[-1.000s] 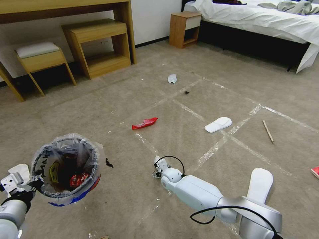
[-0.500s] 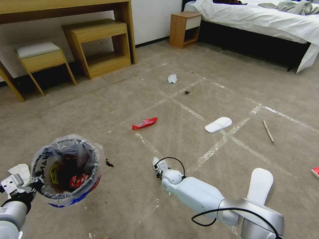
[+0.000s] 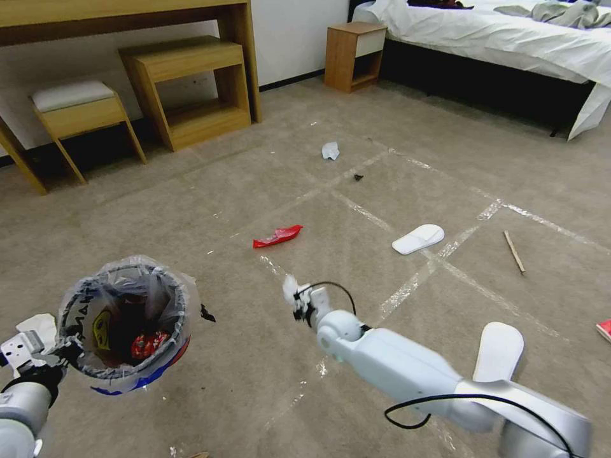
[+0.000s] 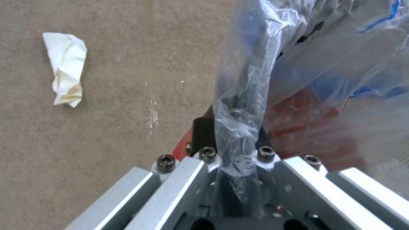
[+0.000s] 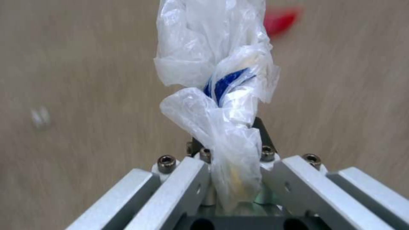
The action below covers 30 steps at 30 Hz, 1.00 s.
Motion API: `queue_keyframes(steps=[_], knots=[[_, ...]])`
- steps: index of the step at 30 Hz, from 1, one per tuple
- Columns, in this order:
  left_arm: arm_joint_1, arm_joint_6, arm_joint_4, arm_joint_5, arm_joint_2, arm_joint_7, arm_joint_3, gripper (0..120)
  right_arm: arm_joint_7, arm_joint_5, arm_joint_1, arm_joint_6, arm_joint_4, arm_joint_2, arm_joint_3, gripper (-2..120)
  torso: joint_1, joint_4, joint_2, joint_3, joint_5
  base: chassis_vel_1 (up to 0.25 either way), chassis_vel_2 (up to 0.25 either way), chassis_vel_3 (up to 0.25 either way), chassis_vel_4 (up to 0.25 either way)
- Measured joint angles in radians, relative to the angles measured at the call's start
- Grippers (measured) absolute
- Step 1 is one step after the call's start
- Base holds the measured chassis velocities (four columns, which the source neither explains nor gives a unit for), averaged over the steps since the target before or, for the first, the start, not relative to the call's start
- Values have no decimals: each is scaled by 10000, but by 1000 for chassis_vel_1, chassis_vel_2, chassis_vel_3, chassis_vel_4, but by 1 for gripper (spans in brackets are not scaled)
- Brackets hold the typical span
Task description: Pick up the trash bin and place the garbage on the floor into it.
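The trash bin (image 3: 124,324), red and blue with a clear liner, hangs at the lower left; my left gripper (image 3: 60,353) is shut on its rim (image 4: 251,80). A red wrapper (image 3: 145,344) lies inside it. My right gripper (image 3: 298,302) is shut on a crumpled clear plastic wrapper (image 5: 217,73) with blue print, held above the carpet right of the bin. Garbage on the floor: a red wrapper (image 3: 277,236), a white tissue (image 3: 330,151), two white slippers (image 3: 418,238) (image 3: 498,351), a wooden stick (image 3: 513,251), and a tissue wad (image 4: 66,68) beside the bin.
A wooden desk (image 3: 191,76) and stool (image 3: 76,114) stand at the back left, a bedside table (image 3: 353,54) and bed (image 3: 509,44) at the back right. Tape lines cross the carpet. A small red piece (image 3: 604,329) lies at the right edge.
My right gripper has risen off the carpet and shifted left and forward with the plastic wrapper in it. The bin and left arm have stayed put.
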Motion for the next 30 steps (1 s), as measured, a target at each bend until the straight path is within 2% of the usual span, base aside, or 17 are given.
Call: queue_keyframes(steps=[2,5,10,14,15,18,23,30], knots=[[-5,19,0,-8,23,-3,19,1,-247,32,-23,344,279,-297,111,1,0,-5,0,1,0,0,0,0,0],[-68,148,-61,-110,78,-59,132,1,-1379,98,-101,1904,1357,-1243,616,1,0,-1,0,0,4,0,0,0,0],[-105,209,-84,-174,109,-85,182,1,-1756,182,-132,2505,1857,-1492,807,1,0,3,0,0,4,0,0,0,0],[-254,419,-198,-581,280,-231,264,1,-2568,358,-44,3691,3266,-1925,948,1,0,2,0,0,4,0,0,0,0],[-254,419,-198,-581,280,-231,264,1,-2568,358,-44,3691,3266,-1925,948,1,0,2,0,0,4,0,0,0,0],[-325,701,-457,-1126,478,-391,340,1,-2892,504,391,4179,4419,-2073,697,1,0,4,0,0,2,0,0,0,0],[-364,928,-623,-1514,661,-512,470,1,-3141,504,1040,4365,4987,-2104,145,1,0,2,0,1,2,0,0,0,0],[-400,1273,-805,-2075,1099,-704,592,1,-3425,858,3001,4540,5413,-1825,-1684,1,0,4,0,1,2,0,0,0,0]])
